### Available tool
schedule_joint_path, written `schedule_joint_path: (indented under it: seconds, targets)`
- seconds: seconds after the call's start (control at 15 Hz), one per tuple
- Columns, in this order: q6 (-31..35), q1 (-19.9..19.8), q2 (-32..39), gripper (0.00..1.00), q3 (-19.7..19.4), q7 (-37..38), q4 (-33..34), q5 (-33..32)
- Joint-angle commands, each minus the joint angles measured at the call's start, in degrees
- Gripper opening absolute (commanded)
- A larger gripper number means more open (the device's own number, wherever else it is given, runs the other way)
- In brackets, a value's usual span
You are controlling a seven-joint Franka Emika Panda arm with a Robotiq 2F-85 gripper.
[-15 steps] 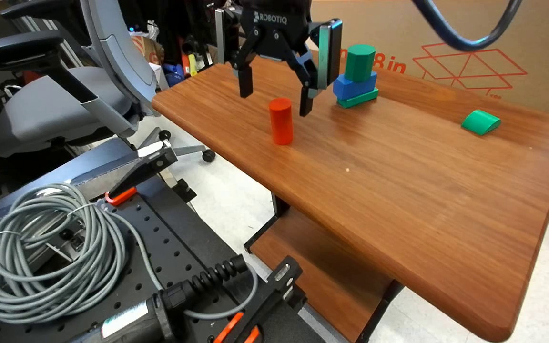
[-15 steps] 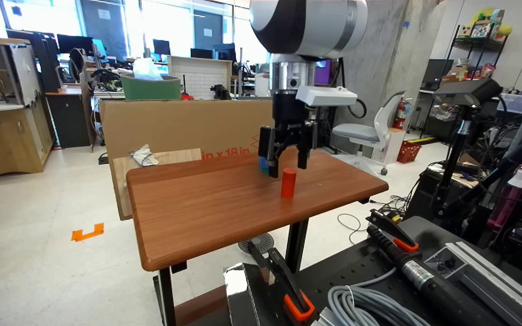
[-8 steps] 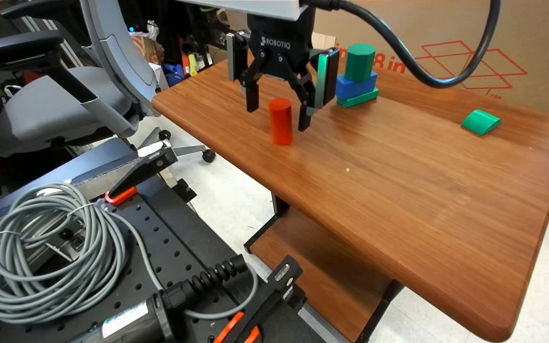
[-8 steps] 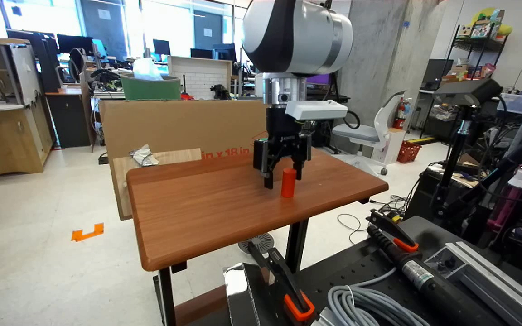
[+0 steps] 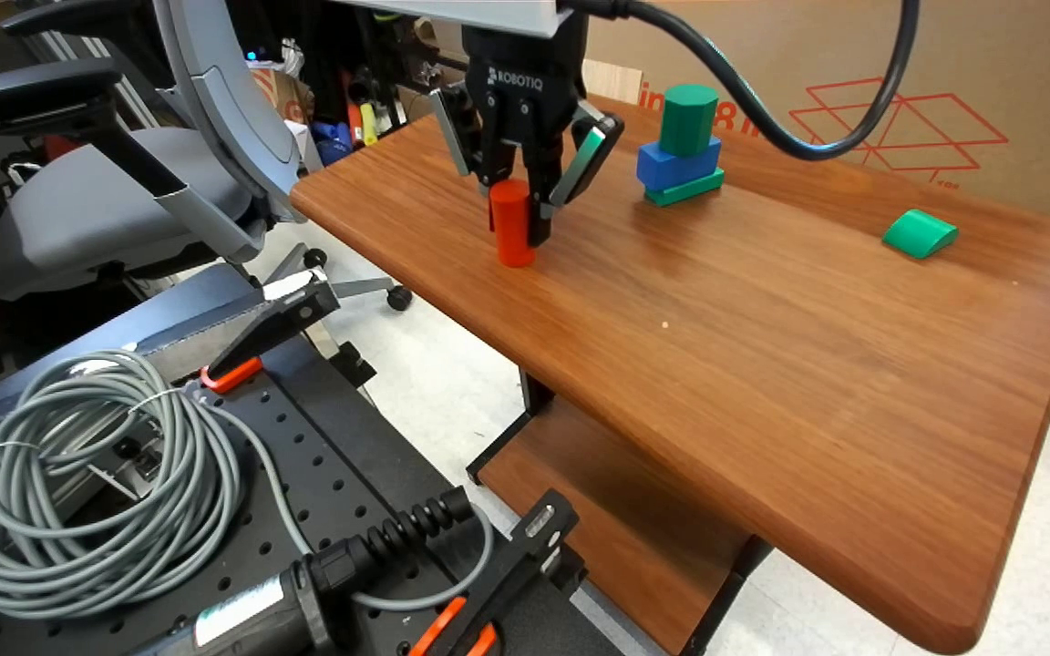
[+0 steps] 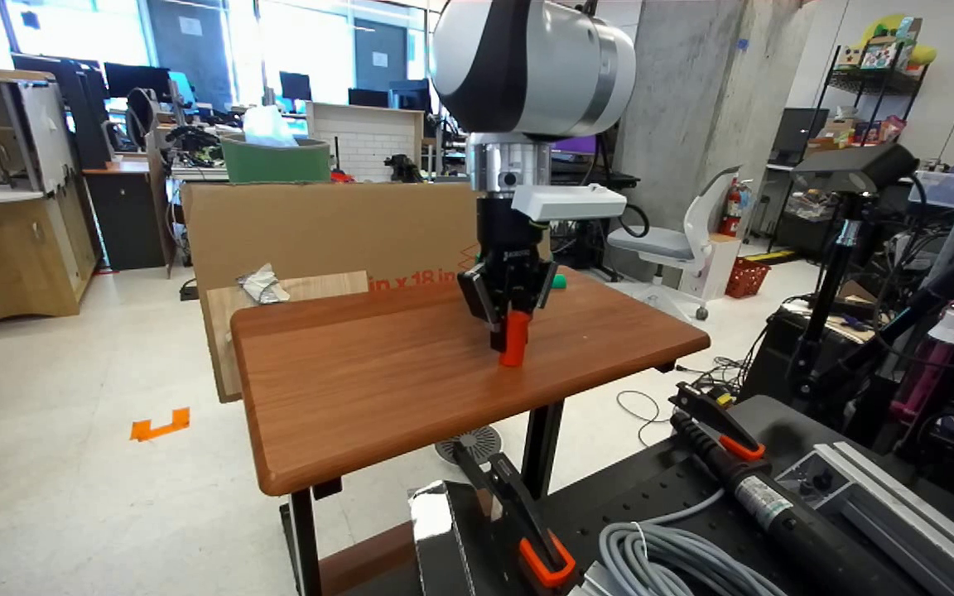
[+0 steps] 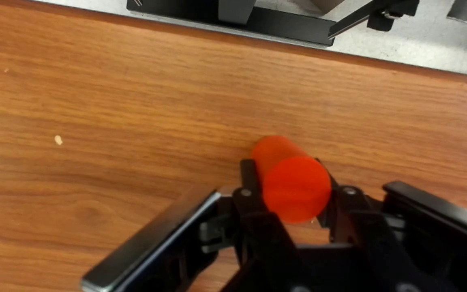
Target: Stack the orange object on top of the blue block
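The orange object (image 5: pixel 513 239) is a red-orange cylinder, near upright at the tabletop by the table's edge; whether its base touches the wood is hard to tell. My gripper (image 5: pixel 515 223) has its fingers pressed on both sides of it. In the wrist view the cylinder's round top (image 7: pixel 297 188) fills the gap between the jaws. In an exterior view the blue block (image 5: pixel 676 167) lies farther back, sandwiched in a stack: a flat green block (image 5: pixel 684 189) beneath, a dark green prism (image 5: pixel 689 120) on top. The arm hides most of that stack in the other view's picture.
A green half-round block (image 5: pixel 920 234) lies on the wooden table (image 5: pixel 817 383) toward its far right. Behind the table stands a large cardboard sheet (image 6: pixel 336 232). A black cable (image 5: pixel 762 118) loops from the wrist. A grey chair (image 5: pixel 151 173) stands beside the table.
The gripper has come down over the orange object, and its fingers have closed from wide open onto it. The cylinder has shifted slightly to the left in both exterior views.
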Motion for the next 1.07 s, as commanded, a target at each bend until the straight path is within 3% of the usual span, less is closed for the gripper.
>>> schedule_joint_path:
  seconds: [0.0, 0.6, 1.0]
  targets:
    - [-0.15, -0.83, -1.89, 0.08, 0.91, 0.17, -0.78, -0.12]
    - [-1.47, -1.15, -11.80, 0.08, 0.23, 2.30, -0.97, 0.37]
    - [-8.42, -2.53, -10.13, 0.08, -1.12, 4.57, 7.92, 1.20]
